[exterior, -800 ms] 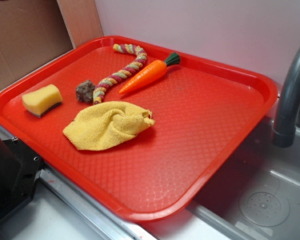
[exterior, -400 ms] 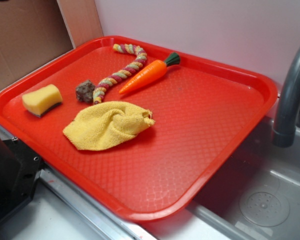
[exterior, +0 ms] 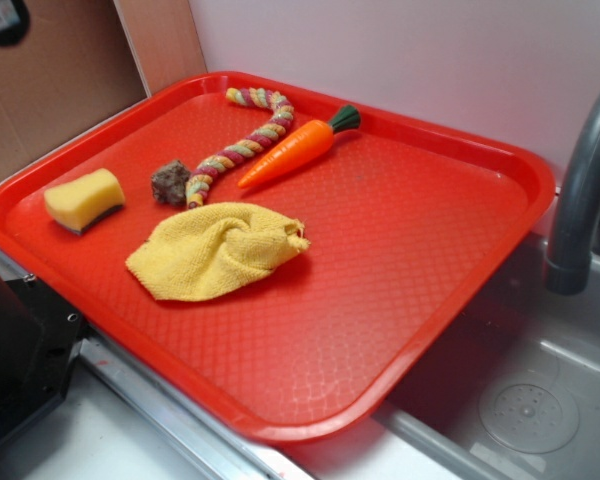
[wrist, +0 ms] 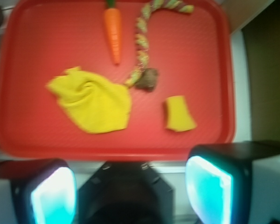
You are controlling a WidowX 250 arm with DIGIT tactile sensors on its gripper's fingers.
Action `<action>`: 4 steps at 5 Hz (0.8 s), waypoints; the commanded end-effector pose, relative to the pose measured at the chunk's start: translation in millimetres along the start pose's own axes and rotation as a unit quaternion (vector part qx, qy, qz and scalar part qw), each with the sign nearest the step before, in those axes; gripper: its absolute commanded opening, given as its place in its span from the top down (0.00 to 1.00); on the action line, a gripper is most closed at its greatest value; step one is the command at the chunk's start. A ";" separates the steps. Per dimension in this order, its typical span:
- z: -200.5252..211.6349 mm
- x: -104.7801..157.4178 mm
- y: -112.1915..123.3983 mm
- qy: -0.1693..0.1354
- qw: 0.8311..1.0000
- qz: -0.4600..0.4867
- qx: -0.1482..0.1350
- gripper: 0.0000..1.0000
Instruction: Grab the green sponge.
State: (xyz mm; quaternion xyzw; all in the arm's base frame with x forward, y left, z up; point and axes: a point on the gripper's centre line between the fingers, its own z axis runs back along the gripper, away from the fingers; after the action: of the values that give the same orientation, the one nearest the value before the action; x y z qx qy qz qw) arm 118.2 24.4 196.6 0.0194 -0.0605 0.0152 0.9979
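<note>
Wrist view shows the gripper (wrist: 130,186) spread wide and empty, well above the green sponge (wrist: 179,114); descending off-target risks snagging the brown lump (wrist: 147,79)

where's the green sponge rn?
Exterior view: the green sponge lies at the red tray's left edge, just left of the brown lump, apart from the yellow cloth.

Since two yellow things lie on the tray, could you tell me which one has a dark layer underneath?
The sponge, the small foam block near the tray's left edge. The yellow cloth is larger, crumpled and knitted throughout.
</note>
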 end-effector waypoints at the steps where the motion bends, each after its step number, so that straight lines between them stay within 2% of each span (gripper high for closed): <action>1: -38.1 7.4 32.4 -0.047 0.999 -0.007 0.026 0.00; 3: -83.2 8.3 51.5 -0.044 0.998 0.021 0.041 0.00; 4: -118.4 10.8 61.6 -0.027 0.999 0.005 0.046 0.00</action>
State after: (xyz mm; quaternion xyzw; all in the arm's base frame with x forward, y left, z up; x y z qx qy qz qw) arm 136.9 85.0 74.7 0.0548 -0.0739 0.0243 0.9955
